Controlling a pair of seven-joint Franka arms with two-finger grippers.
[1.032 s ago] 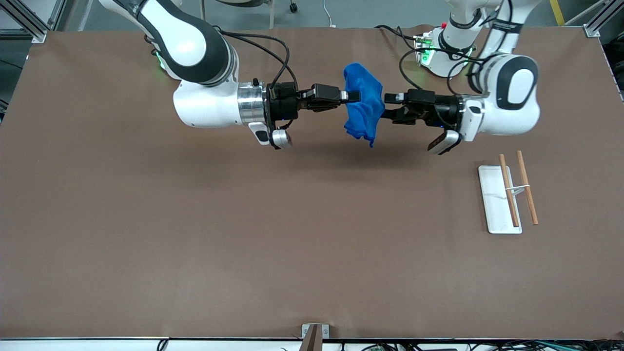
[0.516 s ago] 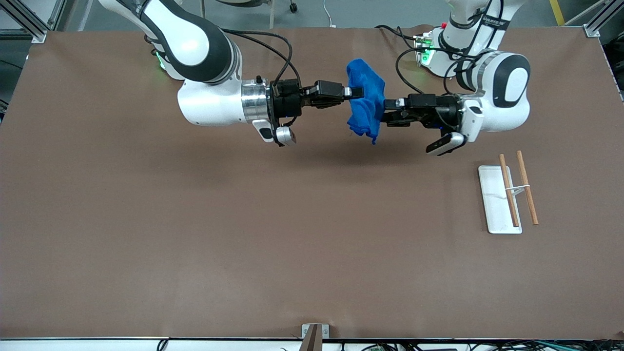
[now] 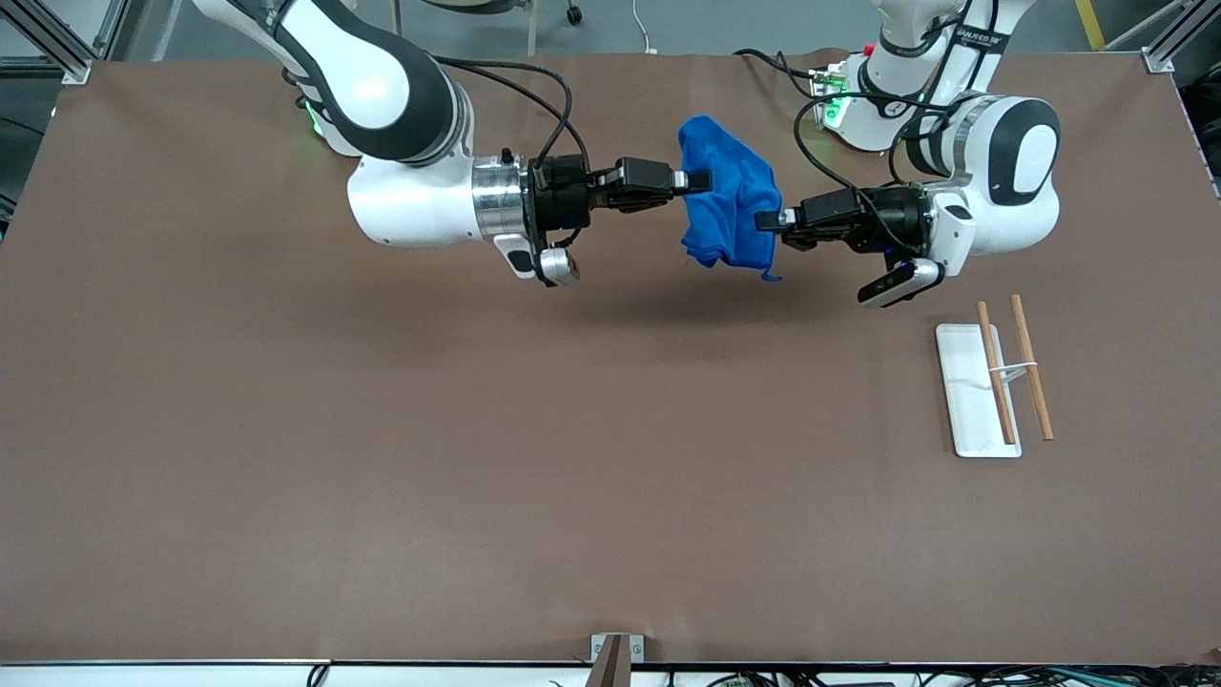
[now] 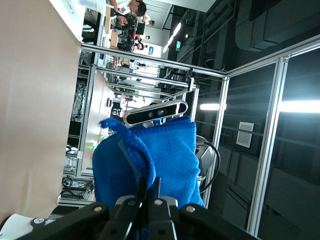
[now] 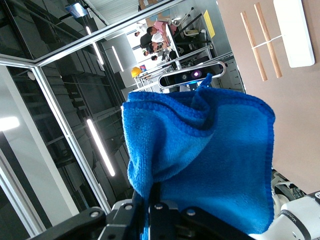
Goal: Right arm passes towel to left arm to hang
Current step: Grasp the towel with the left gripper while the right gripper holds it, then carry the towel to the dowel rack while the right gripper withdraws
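The bright blue towel [image 3: 730, 205] hangs in the air between both grippers, above the table near the robots' bases. My right gripper [image 3: 701, 181] is shut on its upper edge. My left gripper [image 3: 765, 221] is shut on the edge toward the left arm's end. The towel's short loop [image 3: 771, 277] dangles at the low corner. In the left wrist view the left gripper [image 4: 149, 185] pinches a fold of the towel [image 4: 165, 150]. In the right wrist view the right gripper [image 5: 152, 192] pinches the towel [image 5: 210, 155].
A white base plate [image 3: 963, 401] with two wooden rods [image 3: 995, 372] stands toward the left arm's end of the brown table [image 3: 477, 429], nearer to the front camera than the grippers. The rods also show in the right wrist view [image 5: 260, 42].
The left gripper has closed on the towel's edge. The right gripper shifted slightly, then stayed still.
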